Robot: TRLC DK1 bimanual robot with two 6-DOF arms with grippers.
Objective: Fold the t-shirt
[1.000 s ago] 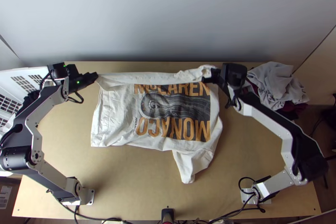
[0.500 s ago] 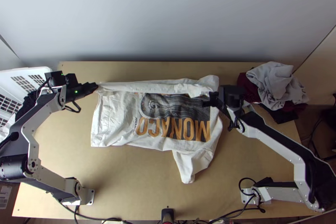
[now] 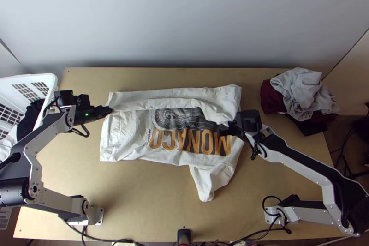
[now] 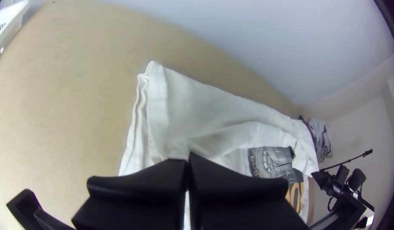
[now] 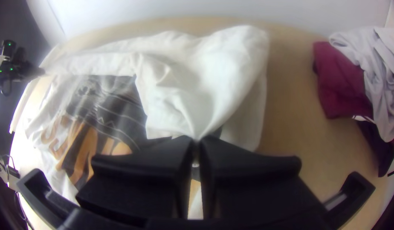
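Note:
The cream t-shirt lies on the table, its far side turned over toward the near edge and partly covering the dark and orange print. In the top view my left gripper is shut on the folded flap's left end; my right gripper holds its right part above the print. One sleeve sticks out toward the near edge. In the left wrist view the gripper pinches the cloth. The right wrist view has the gripper closed on a gathered point of white cloth.
Grey and dark red cloths are heaped at the table's far right corner. A white basket with dark cloth stands at the left edge. Bare wood lies between the shirt and the near edge.
Both grippers have come down the picture with the shirt's far side, laying it over the upper print. The right one also moved slightly left.

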